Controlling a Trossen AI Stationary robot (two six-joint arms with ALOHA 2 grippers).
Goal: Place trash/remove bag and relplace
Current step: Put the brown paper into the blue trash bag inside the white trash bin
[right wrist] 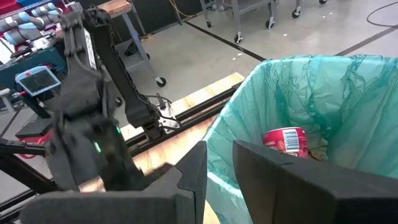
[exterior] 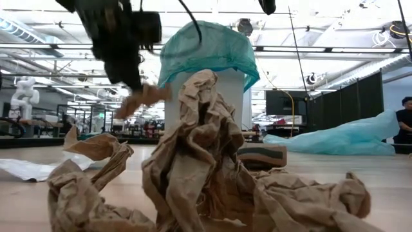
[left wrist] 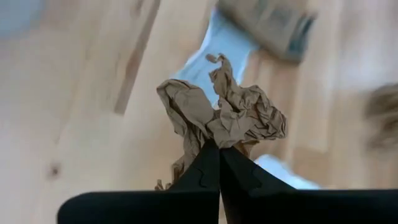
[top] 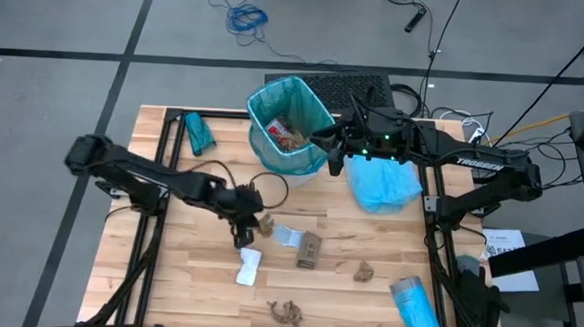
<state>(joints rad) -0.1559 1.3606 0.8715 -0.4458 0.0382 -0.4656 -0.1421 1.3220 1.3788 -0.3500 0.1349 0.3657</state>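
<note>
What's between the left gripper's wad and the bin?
High view: only bare table and a dark cable loop between the wad and bin.

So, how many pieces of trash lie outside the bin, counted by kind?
Brown paper wads: 3 (one held in the left claw)
Brown striped packet: 1
White packet: 1
Pale blue scrap: 1
Blue or teal plastic pieces: 3
Total: 9

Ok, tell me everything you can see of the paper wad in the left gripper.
The wad is crumpled brown paper, creased all over, with two ragged lobes sticking up past the fingertips. The left gripper is shut on its lower edge, pinching it between both dark fingers. In the low view it hangs clear of the table, in front of the white bin. From above it sits over the table's middle, near a white packet. Nothing else touches it.
</note>
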